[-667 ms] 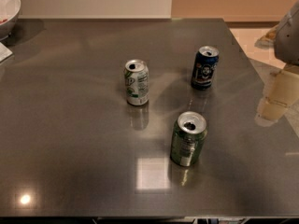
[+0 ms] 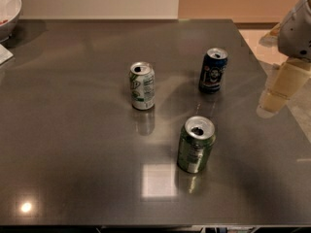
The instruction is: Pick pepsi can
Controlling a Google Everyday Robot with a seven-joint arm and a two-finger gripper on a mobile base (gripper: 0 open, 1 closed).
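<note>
The pepsi can (image 2: 213, 70), dark blue with a round logo and a silver top, stands upright on the dark grey table (image 2: 73, 130), right of centre toward the back. My gripper (image 2: 274, 98), cream-coloured under a grey wrist, hangs over the table's right edge. It is to the right of the pepsi can, a clear gap away, and holds nothing that I can see.
A white-and-green can (image 2: 142, 85) stands upright left of the pepsi can. A dark green can (image 2: 196, 144) stands upright nearer the front. A white bowl (image 2: 7, 8) sits at the back left corner. The table's right edge runs close under the gripper.
The gripper has shifted slightly left and toward the back, a little closer to the pepsi can. The cans have not moved.
</note>
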